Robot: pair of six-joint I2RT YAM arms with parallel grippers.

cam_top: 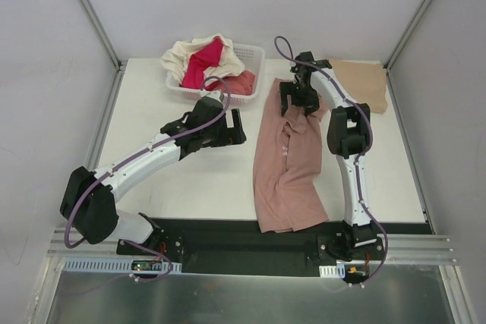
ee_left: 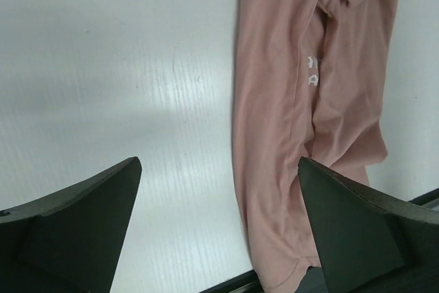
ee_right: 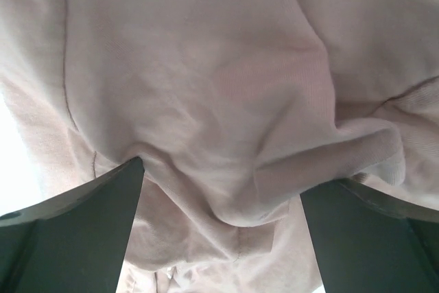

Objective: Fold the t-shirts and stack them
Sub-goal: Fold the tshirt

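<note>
The dusty-pink t-shirt lies crumpled lengthwise on the table's middle right, reaching the front edge. It also shows in the left wrist view and fills the right wrist view. My right gripper is open, its jaws set wide over a raised fold at the shirt's far end. My left gripper is open and empty, just left of the shirt over bare table. A tan t-shirt lies flat at the far right. Cream, magenta and coral tees sit in the basket.
The white lattice basket stands at the back centre-left, just behind my left gripper. A black strip runs along the table's front edge, partly under the pink shirt's hem. Grey walls close in both sides.
</note>
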